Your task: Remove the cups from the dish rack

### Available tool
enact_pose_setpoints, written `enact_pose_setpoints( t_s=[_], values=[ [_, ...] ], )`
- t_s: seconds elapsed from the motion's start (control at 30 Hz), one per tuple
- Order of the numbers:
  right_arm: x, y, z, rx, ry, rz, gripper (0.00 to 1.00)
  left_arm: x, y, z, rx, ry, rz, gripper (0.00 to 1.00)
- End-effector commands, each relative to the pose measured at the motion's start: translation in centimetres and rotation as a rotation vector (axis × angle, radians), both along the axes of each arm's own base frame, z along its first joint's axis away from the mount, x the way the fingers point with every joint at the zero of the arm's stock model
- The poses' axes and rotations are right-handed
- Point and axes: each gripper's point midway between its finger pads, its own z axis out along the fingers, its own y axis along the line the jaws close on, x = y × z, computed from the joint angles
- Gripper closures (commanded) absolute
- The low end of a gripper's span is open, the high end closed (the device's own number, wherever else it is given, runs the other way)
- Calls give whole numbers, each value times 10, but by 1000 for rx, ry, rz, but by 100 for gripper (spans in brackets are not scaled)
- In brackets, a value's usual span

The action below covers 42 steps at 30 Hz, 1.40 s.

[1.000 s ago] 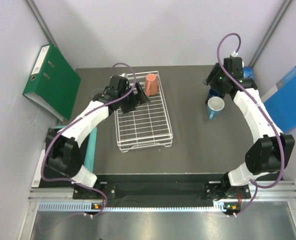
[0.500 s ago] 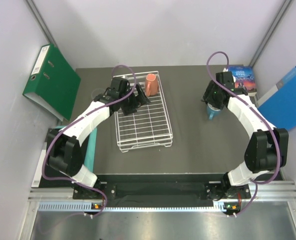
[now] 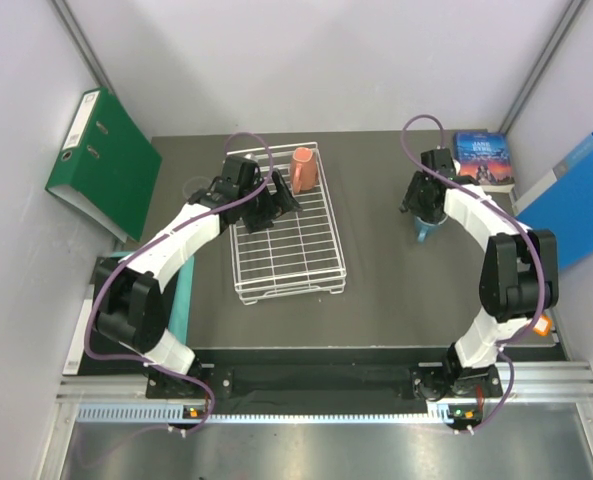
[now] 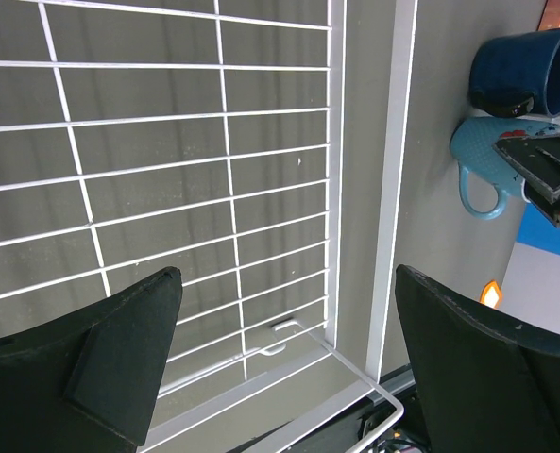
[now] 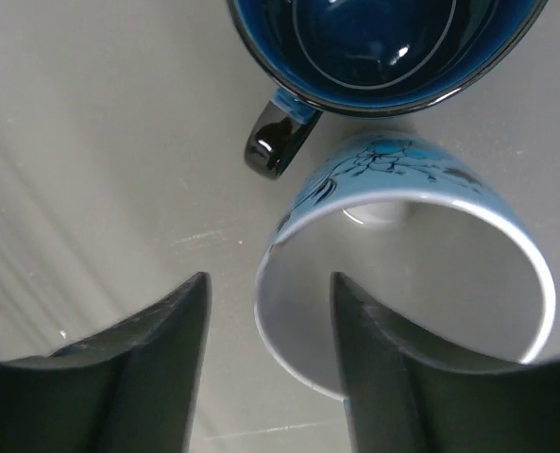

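- Cups are absent from the near half of the dish rack (image 3: 289, 262); only bare white wire shows there.
- Left gripper (image 4: 287, 302) hangs over the rack's middle, its fingers spread wide with nothing between them.
- Well to the right, out on the dark table (image 3: 396, 290), stands the light-blue mug (image 5: 374, 175). The right gripper (image 5: 268, 311) is directly above it. Its fingers are parted and straddle the left wall of the rim, one outside and one inside, and they do not look clamped on it.
- Just beyond, nearly touching it, sits the dark-blue mug (image 5: 383, 38), mouth up, also out of the rack.
- At the rack's far right corner, the orange mug (image 3: 303, 168) is the one cup plainly left to unload.
- A clear glass can be faintly made out on the table, just left of the rack.
- By my reckoning, two mugs are done and at least one remains.
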Motion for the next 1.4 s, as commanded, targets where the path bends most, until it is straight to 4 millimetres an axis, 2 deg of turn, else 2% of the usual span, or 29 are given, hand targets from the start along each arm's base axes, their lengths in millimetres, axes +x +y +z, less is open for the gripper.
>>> enact_pose_setpoints(
  t_s=[0.0,0.03,0.07,0.13,0.17,0.27,0.7,0.9,1.0,1.13,1.37],
  values=[
    [22,2,15,-21,-76,6,53,-1,0,10,1,-33,-14,1],
    [22,2,13,-25,-72,4,59,-1,1,9,4,-31,-12,1],
    [21,0,12,-31,-66,0,69,-1,1,9,3,-32,-12,1],
    [20,-3,12,-39,-65,-10,79,-1,1,8,4,-28,-13,1],
    [19,-3,10,-44,-59,-12,87,-1,1,7,5,-27,-12,1],
    [18,-5,10,-53,-56,-16,100,-1,0,6,3,-24,-15,1],
    [2,-20,11,-89,-19,-59,100,-3,-3,3,-12,-8,-21,1],
    [-16,-26,23,-96,-8,-87,100,-5,-4,2,-22,-4,-24,1],
    [-27,-29,36,-102,-7,-95,100,-6,-4,2,-25,-3,-25,1],
    [-36,-30,41,-108,7,-93,100,-8,-6,1,-41,4,-28,1],
    [-30,-32,22,-116,70,-96,100,-8,-8,1,-57,3,-30,2]
  ],
)
